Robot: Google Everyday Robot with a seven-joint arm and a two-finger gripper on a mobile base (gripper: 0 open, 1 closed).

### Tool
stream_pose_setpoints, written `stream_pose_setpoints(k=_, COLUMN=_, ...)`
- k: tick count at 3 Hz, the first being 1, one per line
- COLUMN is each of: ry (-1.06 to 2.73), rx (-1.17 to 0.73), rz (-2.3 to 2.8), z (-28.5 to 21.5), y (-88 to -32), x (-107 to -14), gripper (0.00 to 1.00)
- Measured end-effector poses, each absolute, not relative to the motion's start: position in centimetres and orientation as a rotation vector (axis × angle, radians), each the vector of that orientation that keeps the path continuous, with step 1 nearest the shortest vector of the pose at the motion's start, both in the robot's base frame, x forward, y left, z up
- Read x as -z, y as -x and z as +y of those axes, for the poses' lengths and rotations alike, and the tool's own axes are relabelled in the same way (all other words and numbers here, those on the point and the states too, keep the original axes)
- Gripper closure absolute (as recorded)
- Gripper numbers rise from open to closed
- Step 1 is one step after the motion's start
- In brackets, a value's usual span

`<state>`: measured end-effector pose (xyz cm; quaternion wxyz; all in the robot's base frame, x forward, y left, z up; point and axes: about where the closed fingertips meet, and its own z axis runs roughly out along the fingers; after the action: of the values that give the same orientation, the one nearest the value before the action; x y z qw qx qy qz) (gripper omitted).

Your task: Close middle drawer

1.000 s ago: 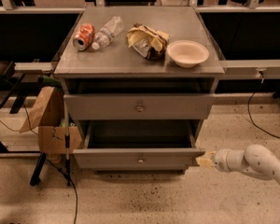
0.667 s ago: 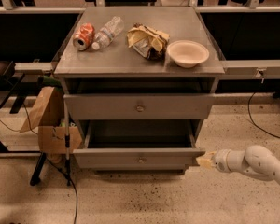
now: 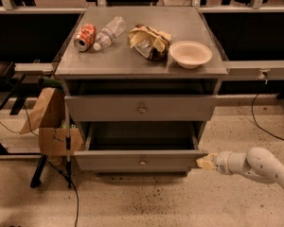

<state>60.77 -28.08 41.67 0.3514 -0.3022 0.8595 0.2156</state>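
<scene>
At the left edge of the frame, a brown cardboard flap stands up beside a gray cabinet, and its small cardboard box [image 3: 54, 141] sits just under it. A thin black cable [image 3: 72, 193] runs down to the speckled floor [image 3: 132, 202] beside them.

In the upper middle of the frame is the gray worktop [image 3: 132, 65] of the cabinet, and it carries 4 things. From the left they are a red soda can [image 3: 85, 36] lying on its side, a clear plastic bottle [image 3: 109, 32] also lying and touching the can, a crumpled yellow and brown bag [image 3: 149, 42], and 1 pale empty bowl [image 3: 190, 54] standing upright near the right edge.

Under the worktop, a taller drawer front [image 3: 180, 109] with a brassy knob [image 3: 142, 109] stands out a little. Below it, in the lower middle of the frame, the middle drawer [image 3: 109, 161] is pulled out toward the camera. Its low front panel has 1 small round knob [image 3: 142, 162] in the centre, and behind the panel the dark inside of its tray shows.

At the lower right, the hand [image 3: 206, 162] touches the right end of this front panel, at the same height as the small knob. Whether the hand is wide or narrow, I cannot tell. It holds nothing that I can see. The white arm [image 3: 258, 164] comes in from the right edge of the frame.
</scene>
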Motion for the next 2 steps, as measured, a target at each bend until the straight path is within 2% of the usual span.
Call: stream_pose_setpoints(k=2, ry=0.777, rx=-0.599, rz=2.206, z=-26.62, y=-60.71, x=-41.92, gripper=1.0)
